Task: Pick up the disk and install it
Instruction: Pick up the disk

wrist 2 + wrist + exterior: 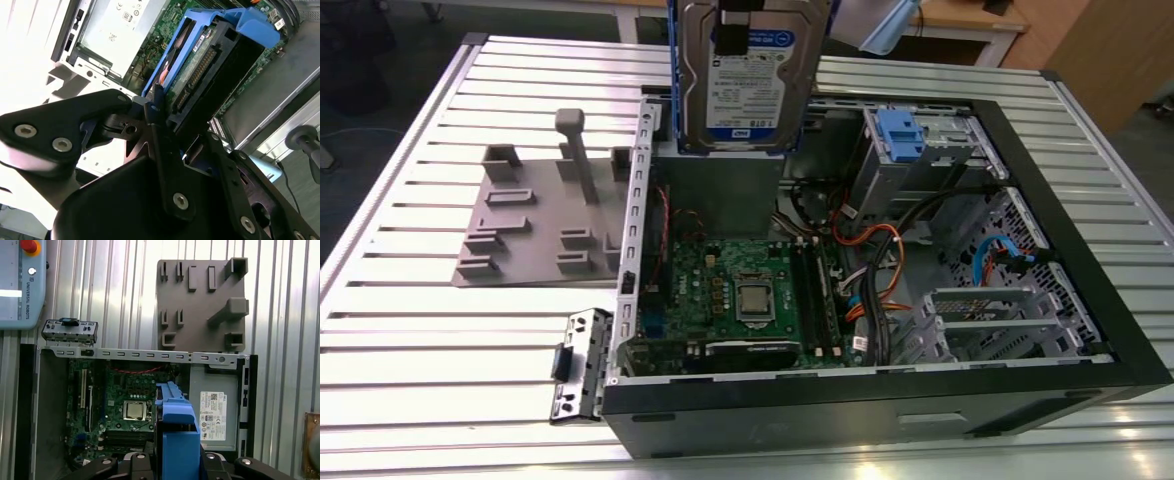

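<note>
**Blue-framed disk held up over the open case**

You have the disk [754, 80] in the gripper [182, 122]. Its fingers [154, 107] are drawn in against the drive from two sides and carry it clear of everything below.

The exterior view gives you the face of the drive. It hangs upright, with the white-and-blue label towards that camera and the blue carrier frame along both long edges. It sits above the far end of the computer case [854, 425], which lies open on the slatted metal table [400, 330].

The second wrist view gives you the grip itself. One thin black finger lies along the blue frame, and the drive's connector edge [197, 75] faces the camera.

The first wrist view looks straight down past the blue frame. It lays out the motherboard [132, 405] and the grey metal box [215, 410] with its white sticker, just beside the board inside the case.

Outside the case wall, you can see the grey fixture plate [200, 305] on the table in that view and in the exterior view
</note>
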Robot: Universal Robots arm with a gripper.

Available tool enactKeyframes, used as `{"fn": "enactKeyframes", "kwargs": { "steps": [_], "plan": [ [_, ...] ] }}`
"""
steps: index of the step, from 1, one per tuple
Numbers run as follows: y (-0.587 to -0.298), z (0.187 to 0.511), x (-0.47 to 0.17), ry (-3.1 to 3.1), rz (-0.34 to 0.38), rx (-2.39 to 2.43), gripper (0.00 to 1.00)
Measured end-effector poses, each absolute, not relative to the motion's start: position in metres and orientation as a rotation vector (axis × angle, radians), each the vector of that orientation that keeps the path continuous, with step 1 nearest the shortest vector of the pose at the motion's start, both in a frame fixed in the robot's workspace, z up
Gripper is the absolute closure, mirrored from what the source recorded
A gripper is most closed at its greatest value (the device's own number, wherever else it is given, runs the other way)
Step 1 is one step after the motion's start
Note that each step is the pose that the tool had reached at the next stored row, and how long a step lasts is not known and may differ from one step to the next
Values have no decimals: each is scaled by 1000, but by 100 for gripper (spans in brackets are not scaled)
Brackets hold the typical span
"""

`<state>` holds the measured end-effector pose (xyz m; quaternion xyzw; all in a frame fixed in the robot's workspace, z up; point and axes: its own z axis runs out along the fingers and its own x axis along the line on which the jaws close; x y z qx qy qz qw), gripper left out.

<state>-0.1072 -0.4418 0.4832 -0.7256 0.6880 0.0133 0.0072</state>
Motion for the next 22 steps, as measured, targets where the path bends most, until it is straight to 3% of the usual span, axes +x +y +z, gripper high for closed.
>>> {"fn": "enactKeyframes", "kwargs": {
  "steps": [22],
  "plan": [
    [-453, 483, -107, 2152, 41, -2269, 64]
  ]
}}
